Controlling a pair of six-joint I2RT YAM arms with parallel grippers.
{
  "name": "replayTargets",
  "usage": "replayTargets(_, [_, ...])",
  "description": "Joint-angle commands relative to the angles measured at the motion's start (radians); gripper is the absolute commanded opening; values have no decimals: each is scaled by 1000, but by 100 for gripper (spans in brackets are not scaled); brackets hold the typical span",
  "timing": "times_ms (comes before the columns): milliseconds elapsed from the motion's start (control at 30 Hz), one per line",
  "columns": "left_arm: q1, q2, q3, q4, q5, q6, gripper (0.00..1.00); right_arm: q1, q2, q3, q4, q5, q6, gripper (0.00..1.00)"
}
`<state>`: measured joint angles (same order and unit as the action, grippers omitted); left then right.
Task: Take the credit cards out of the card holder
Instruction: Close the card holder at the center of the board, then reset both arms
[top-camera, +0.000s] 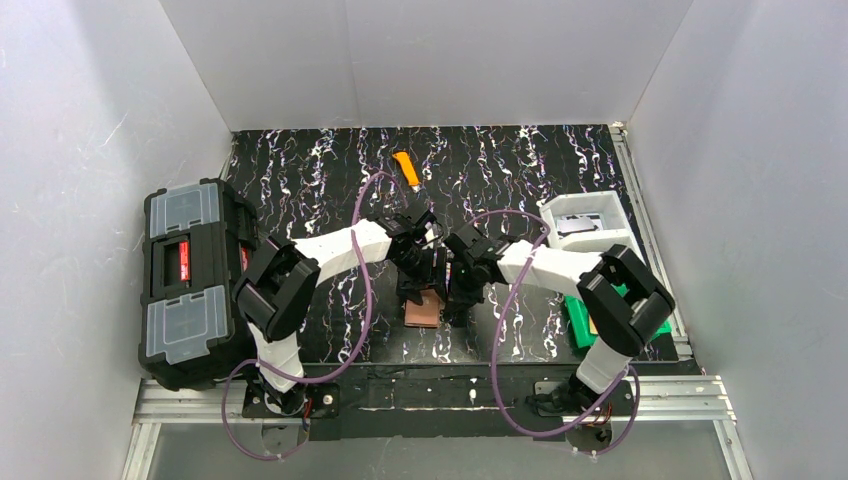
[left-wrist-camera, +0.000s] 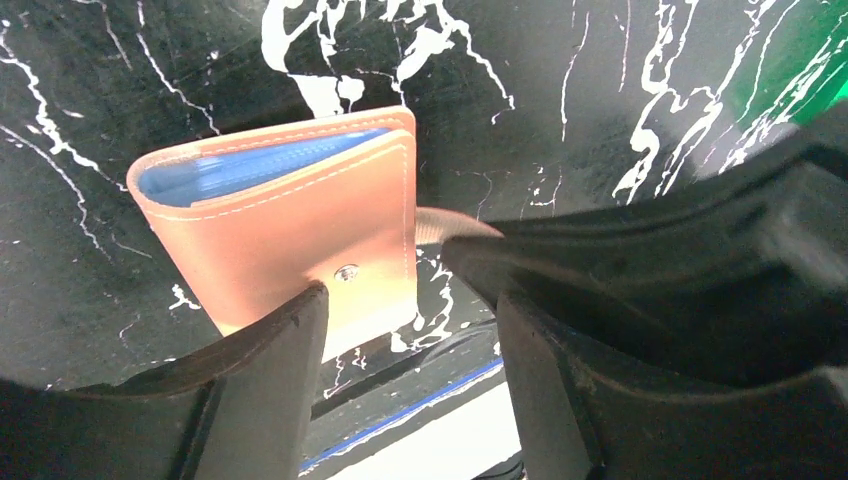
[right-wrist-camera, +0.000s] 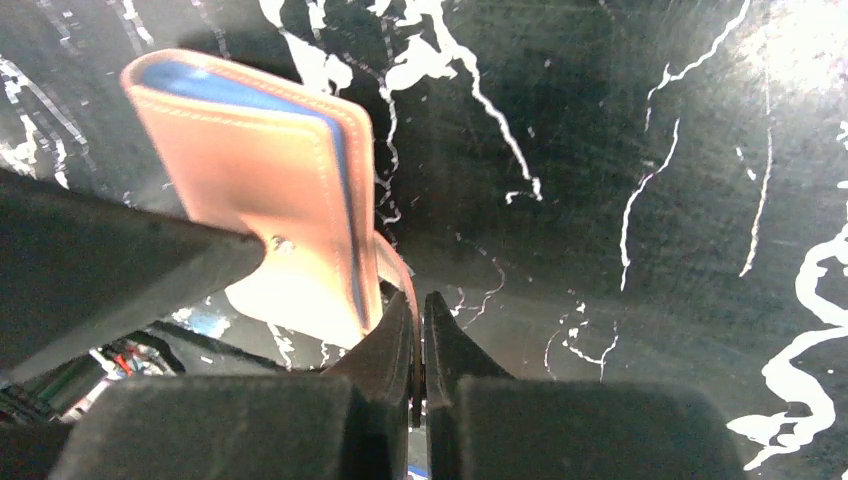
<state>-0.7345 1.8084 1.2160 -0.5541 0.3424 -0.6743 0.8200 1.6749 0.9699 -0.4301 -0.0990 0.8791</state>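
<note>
The brown card holder (top-camera: 423, 311) lies on the black marbled table between my two grippers. In the left wrist view the holder (left-wrist-camera: 290, 230) shows a blue card edge (left-wrist-camera: 240, 170) in its open top. I cannot make out an orange-tan card. My left gripper (left-wrist-camera: 410, 310) is open, with one fingertip (left-wrist-camera: 300, 320) against the holder's face near its snap. My right gripper (right-wrist-camera: 418, 305) is shut on the holder's thin side tab (right-wrist-camera: 395, 265), right beside the holder (right-wrist-camera: 270, 170). From above, the left gripper (top-camera: 415, 285) and right gripper (top-camera: 455, 298) meet over the holder.
A big black toolbox (top-camera: 190, 285) stands at the left edge. An orange utility knife (top-camera: 406, 168) lies at the back middle. A white tray (top-camera: 588, 225) and a green box (top-camera: 583, 322) sit on the right.
</note>
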Motion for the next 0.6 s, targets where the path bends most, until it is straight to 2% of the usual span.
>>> replayTargets(0, [15,14,-18,11,0,9,62,5,-111,-26,19,30,10,2])
replayTargets(200, [26,22,-15,17,8,8,64,1,-188,-35,21,45,4,14])
replayTargets(333, [28,22,12,-3,10,22,64,-1,-244,-32,15,56,2,30])
replayTargets(567, [29,-22,61,-56,12,46,65,-4,-342,-12,-19,88,-9,44])
